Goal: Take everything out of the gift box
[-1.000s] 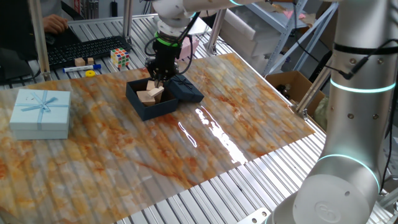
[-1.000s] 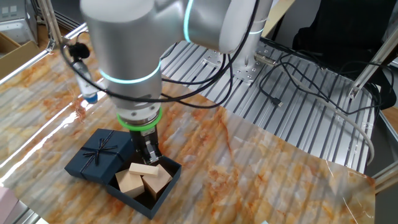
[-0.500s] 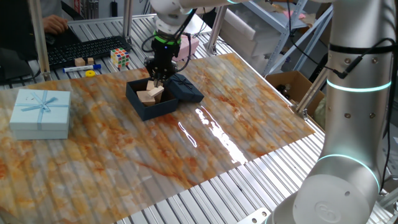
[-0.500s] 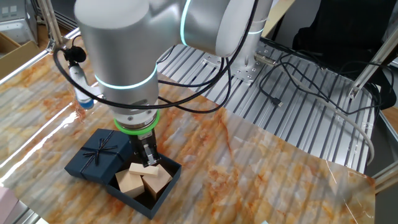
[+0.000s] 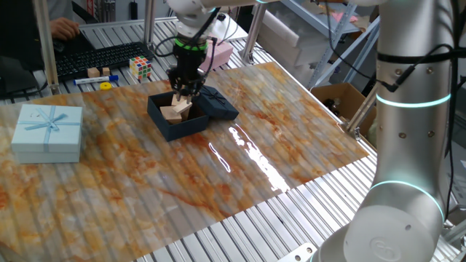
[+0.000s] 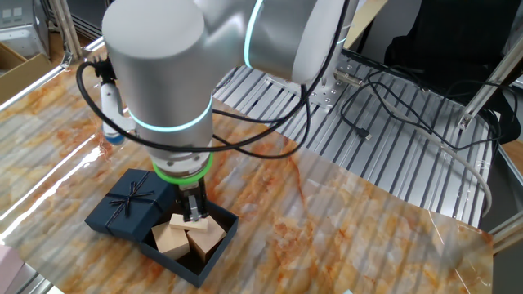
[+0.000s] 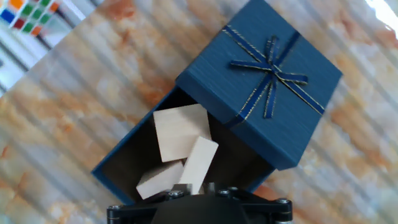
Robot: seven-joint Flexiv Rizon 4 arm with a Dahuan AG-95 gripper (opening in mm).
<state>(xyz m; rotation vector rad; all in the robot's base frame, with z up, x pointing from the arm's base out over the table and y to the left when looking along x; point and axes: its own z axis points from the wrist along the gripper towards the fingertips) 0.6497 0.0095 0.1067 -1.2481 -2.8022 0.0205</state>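
The small square navy-blue cardboard gift box (image 5: 177, 119) stands on the marble-patterned worktop (image 5: 240, 160), open at the top. Its matching navy lid with a thin ribbon bow (image 7: 268, 74) leans on one edge of the box and covers a part of the opening. Inside the box lie pale wooden blocks (image 7: 181, 132): one roughly cube-shaped block, one thin slab (image 7: 199, 163) lying across the top of the blocks, and a third piece (image 7: 158, 179) lower in the box.

The pincer (image 6: 193, 214) of the silver robot arm (image 6: 176, 98) points straight down into the box, with its tips just at the blocks, beside the lid. From the pictures I cannot tell if the jaws are released or clenched, and I cannot tell if they touch a block.

Well apart from the navy box, a light blue box with a ribbon (image 5: 48, 131) sits on the worktop. Beyond the worktop's far edge lie a multicoloured puzzle cube (image 5: 141, 68) and a pink box (image 5: 220, 52).
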